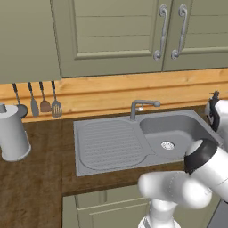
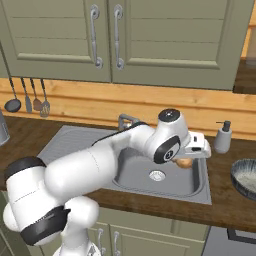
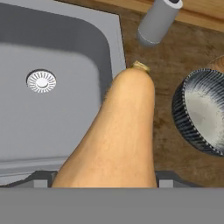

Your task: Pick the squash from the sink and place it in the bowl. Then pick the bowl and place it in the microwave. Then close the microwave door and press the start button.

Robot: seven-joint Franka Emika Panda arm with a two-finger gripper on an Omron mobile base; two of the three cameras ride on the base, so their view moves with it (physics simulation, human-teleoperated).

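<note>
Over the sink (image 1: 133, 142) in the left base view, the arm reaches right. From the right base view, the gripper (image 2: 192, 155) grasps the squash (image 2: 184, 162) above the basin. Hand view: squash's neck points toward the bench, bowl (image 3: 201, 113) to its right.

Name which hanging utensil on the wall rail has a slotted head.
The spatula, rightmost of the four in the left base view. Its flat head shows slits, while the ladle and the two between them have solid heads.
</note>
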